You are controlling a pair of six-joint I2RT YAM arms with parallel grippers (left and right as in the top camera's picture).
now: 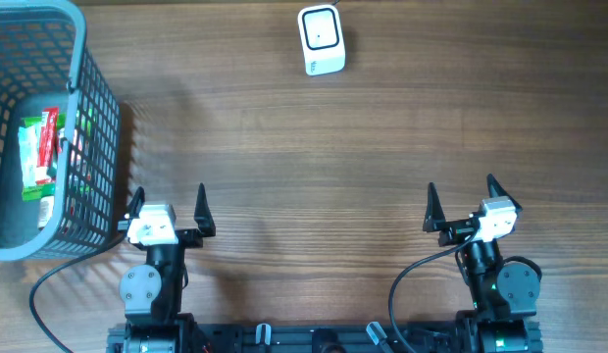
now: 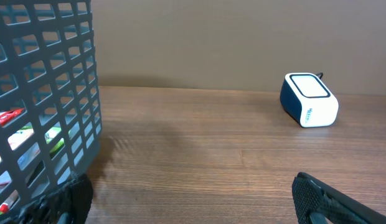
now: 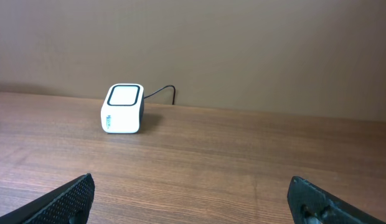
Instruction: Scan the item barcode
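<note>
A white barcode scanner (image 1: 321, 40) with a dark-framed window stands at the table's far edge, also visible as the scanner (image 2: 309, 99) in the left wrist view and the scanner (image 3: 122, 108) in the right wrist view. Packaged items (image 1: 41, 154), green, white and red, lie inside the grey basket (image 1: 96, 98) at the left; the packages (image 2: 31, 138) show through the basket mesh (image 2: 50, 81). My left gripper (image 1: 168, 204) is open at the near edge, just right of the basket. My right gripper (image 1: 463, 201) is open at the near right, holding nothing.
A dark cable (image 3: 160, 91) runs from the scanner toward the back wall. Bare wooden tabletop (image 1: 314, 167) lies between the grippers and the scanner. The basket's wall stands close beside my left gripper's left finger (image 2: 71, 196).
</note>
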